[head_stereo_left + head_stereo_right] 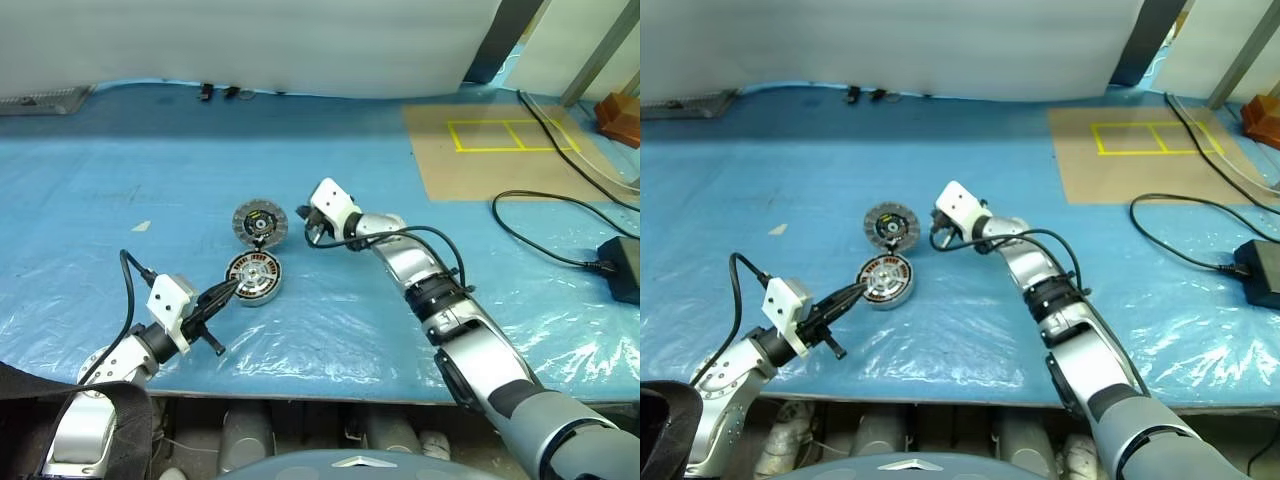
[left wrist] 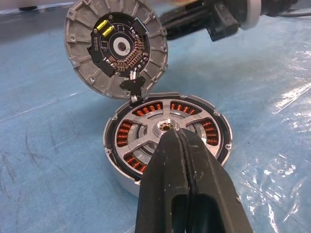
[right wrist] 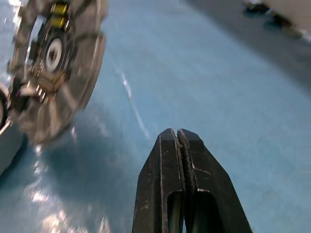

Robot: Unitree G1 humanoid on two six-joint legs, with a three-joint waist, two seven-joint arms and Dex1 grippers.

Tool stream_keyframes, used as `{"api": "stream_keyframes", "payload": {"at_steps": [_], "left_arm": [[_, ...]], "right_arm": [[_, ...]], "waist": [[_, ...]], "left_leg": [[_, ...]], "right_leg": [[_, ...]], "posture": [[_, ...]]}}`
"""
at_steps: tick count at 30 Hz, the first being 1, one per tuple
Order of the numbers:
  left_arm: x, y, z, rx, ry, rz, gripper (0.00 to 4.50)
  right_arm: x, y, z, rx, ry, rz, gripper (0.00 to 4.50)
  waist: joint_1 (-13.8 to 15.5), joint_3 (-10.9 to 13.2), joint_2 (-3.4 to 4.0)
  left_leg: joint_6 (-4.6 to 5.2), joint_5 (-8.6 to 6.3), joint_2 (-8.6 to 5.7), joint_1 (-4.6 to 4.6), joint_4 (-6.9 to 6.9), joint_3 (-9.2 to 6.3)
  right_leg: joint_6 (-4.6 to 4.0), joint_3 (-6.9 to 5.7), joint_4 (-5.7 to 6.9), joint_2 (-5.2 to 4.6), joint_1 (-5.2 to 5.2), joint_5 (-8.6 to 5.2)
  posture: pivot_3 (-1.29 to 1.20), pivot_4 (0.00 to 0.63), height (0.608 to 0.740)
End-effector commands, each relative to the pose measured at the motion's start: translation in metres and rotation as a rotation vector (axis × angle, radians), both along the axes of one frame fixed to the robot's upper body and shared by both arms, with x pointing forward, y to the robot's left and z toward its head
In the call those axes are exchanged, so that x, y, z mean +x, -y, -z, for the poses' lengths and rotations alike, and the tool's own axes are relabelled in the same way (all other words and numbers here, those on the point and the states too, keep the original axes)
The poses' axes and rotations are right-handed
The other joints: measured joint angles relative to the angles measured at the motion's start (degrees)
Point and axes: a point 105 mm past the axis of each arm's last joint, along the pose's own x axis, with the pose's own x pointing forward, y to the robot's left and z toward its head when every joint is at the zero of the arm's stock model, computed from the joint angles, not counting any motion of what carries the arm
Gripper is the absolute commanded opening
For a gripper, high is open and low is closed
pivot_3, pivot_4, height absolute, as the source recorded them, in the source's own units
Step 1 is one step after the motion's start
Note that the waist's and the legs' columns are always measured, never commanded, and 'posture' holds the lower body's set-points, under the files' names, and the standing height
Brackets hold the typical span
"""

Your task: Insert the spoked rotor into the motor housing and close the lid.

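Observation:
The motor housing (image 2: 121, 167) rests on the blue sheet (image 1: 120, 190); copper windings show between silver spokes. The spoked rotor (image 2: 167, 127) sits inside it, hub up. Behind it the lid (image 1: 260, 222) stands tilted open, its dark inner board with yellow parts (image 2: 116, 46) facing me and a short wire joining it to the housing. My left gripper (image 2: 171, 138) is shut and empty, its tips over the rotor's hub from the near left. Just right of the lid, my right gripper (image 3: 176, 133) is also shut, empty and clear of the lid.
A brown board (image 1: 490, 150) with yellow tape lies at the back right. Black cables and a power brick (image 1: 622, 268) lie at the right edge. Small dark items (image 1: 215, 92) sit at the back. The table's front edge is close behind my left arm.

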Motion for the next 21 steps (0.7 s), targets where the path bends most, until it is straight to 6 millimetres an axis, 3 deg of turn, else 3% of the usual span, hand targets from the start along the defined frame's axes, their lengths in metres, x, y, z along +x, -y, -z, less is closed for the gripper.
{"api": "stream_keyframes", "payload": {"at_steps": [1, 6, 10, 17, 21], "left_arm": [[-0.002, 0.003, -0.006, 0.002, 0.02, 0.01, 0.0], [-0.002, 0.003, -0.006, 0.0, 0.018, 0.012, 0.0], [-0.001, 0.002, -0.006, 0.001, 0.017, 0.01, 0.0], [-0.01, -0.016, -0.003, 0.023, -0.001, -0.039, 0.0], [-0.015, -0.036, -0.005, 0.038, -0.007, -0.094, 0.0]], "right_arm": [[0.0, -0.016, -0.03, 0.147, 0.029, -0.045, 0.03], [-0.02, -0.045, -0.046, 0.302, -0.134, -0.236, 0.03], [-0.04, -0.06, -0.046, 0.288, -0.228, -0.398, 0.03], [-0.068, -0.057, -0.047, 0.277, -0.328, -0.606, 0.03], [-0.082, -0.052, -0.029, 0.156, -0.317, -0.671, 0.03]], "waist": [[0.01, 0.0, 0.0], [-0.04, 0.01, 0.01], [0.02, 0.01, 0.01], [0.02, 0.01, 0.01], [0.09, 0.0, 0.0]], "left_leg": [[0.0, 0.0, 0.0, 0.0, 0.0, 0.01], [0.01, -0.01, 0.0, -0.03, -0.04, 0.0], [0.01, -0.01, 0.01, -0.02, -0.03, -0.01], [0.01, -0.01, 0.03, -0.02, -0.07, -0.02], [0.01, -0.01, 0.03, -0.01, -0.09, -0.01]], "right_leg": [[0.0, 0.0, 0.0, 0.0, 0.0, 0.0], [-0.02, 0.0, -0.01, 0.0, -0.03, 0.0], [-0.02, 0.0, 0.0, 0.0, -0.02, 0.0], [-0.02, 0.0, -0.02, 0.01, -0.04, 0.0], [-0.02, 0.0, -0.03, 0.01, -0.03, 0.0]], "posture": [[0.0, 0.15, 0.74], [0.0, 0.15, 0.74], [0.0, 0.15, 0.74], [0.0, 0.15, 0.74], [0.0, 0.15, 0.74]]}}
